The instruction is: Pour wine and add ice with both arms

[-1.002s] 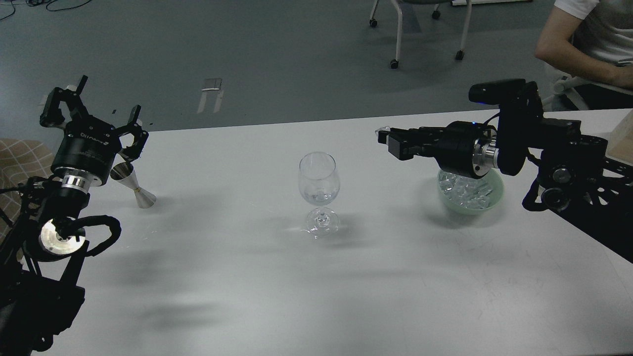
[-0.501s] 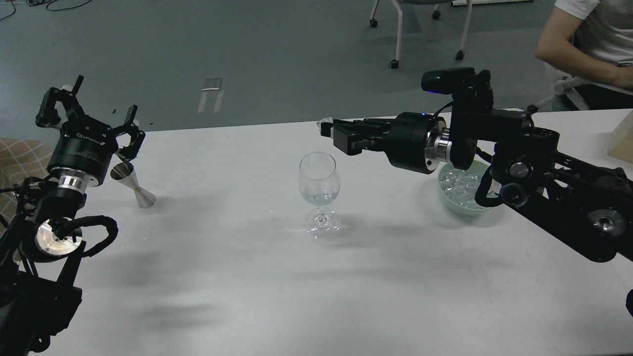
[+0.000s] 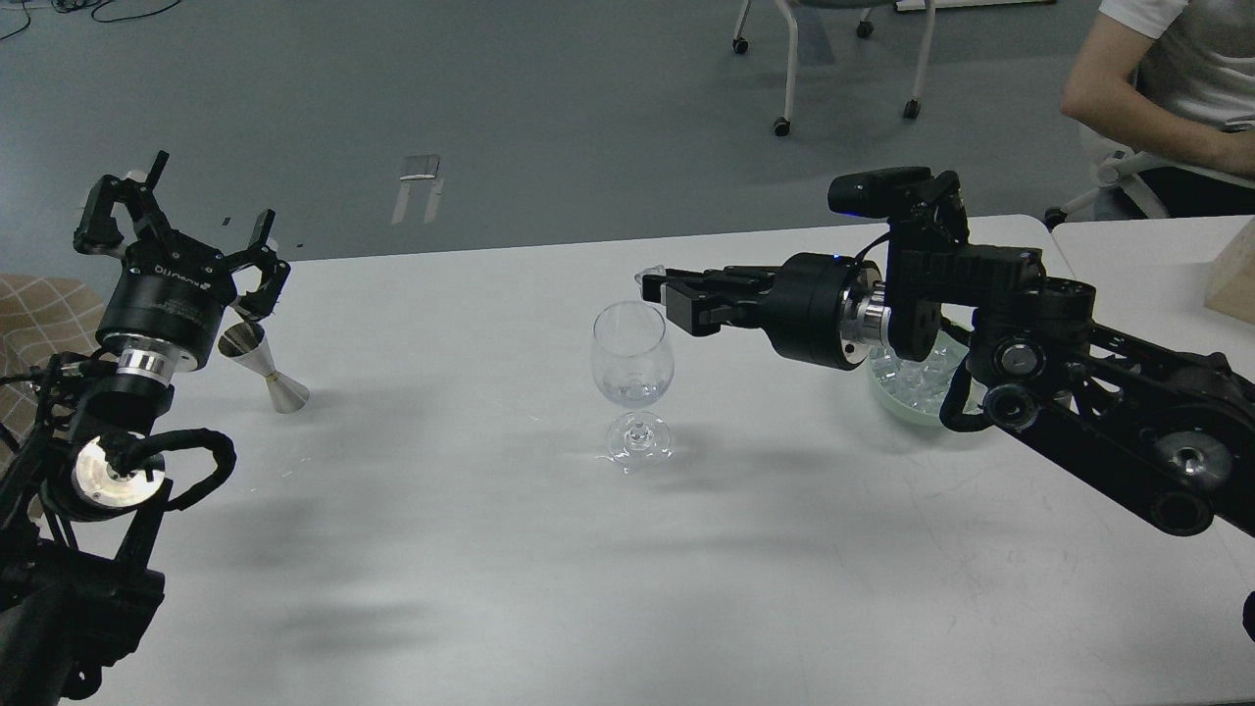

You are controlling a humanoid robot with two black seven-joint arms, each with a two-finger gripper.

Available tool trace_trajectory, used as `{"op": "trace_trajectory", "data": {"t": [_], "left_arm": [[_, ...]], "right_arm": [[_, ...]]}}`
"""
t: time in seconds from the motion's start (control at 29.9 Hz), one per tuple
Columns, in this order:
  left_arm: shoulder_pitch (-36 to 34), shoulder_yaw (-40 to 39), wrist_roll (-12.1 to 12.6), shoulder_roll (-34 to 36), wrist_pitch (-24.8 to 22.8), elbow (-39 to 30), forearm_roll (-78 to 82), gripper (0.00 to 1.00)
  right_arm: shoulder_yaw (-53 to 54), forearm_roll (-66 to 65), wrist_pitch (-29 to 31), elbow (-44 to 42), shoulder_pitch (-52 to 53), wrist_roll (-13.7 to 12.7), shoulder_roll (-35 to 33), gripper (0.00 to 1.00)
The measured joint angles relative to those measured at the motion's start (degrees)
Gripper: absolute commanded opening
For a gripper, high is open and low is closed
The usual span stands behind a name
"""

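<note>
A clear wine glass [image 3: 632, 358] stands upright at the middle of the white table [image 3: 471, 549]. A little clear ice [image 3: 630, 393] lies in the bottom of its bowl. My right gripper [image 3: 655, 281] reaches in level from the right, its tip just above the glass's right rim. It is shut on a small clear ice cube [image 3: 648, 274]. Behind the right arm sits a pale green bowl [image 3: 922, 407] heaped with ice [image 3: 907, 378], partly hidden by the wrist. At the far left my left gripper [image 3: 191, 214] points forward, about level, open and holding nothing. It sits above a steel jigger [image 3: 263, 368].
A person [image 3: 1167, 88] sits beyond the table's back right corner. A wheeled chair [image 3: 843, 59] stands on the floor behind. A wooden box [image 3: 1235, 275] shows at the right edge. The table's far edge runs just behind both grippers.
My right arm has swung left from over the bowl to the glass's rim, carrying the ice cube, and dropped slightly in the last half second. The left arm has barely moved.
</note>
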Motion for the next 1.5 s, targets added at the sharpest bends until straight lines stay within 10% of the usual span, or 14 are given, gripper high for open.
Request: {"op": "trace_trajectory", "data": {"t": [0.23, 0.57, 0.7, 1.5], "left_arm": [[0.0, 0.0, -0.1, 0.1, -0.1, 0.0, 0.0, 0.98], [0.1, 0.0, -0.1, 0.2, -0.1, 0.0, 0.0, 0.98], [0.1, 0.0, -0.1, 0.2, -0.1, 0.0, 0.0, 0.98], [-0.5, 0.7, 0.1, 0.3, 0.4, -0.1, 0.2, 0.98]], "right_arm": [[0.0, 0.0, 0.0, -0.1, -0.1, 0.0, 0.0, 0.47], [0.0, 0.0, 0.0, -0.1, -0.2, 0.0, 0.1, 0.55], [0.5, 0.0, -0.1, 0.1, -0.1, 0.0, 0.1, 1.00], [35.0, 16.7, -1.2, -11.1, -1.4, 0.1, 11.2, 1.00]]}}
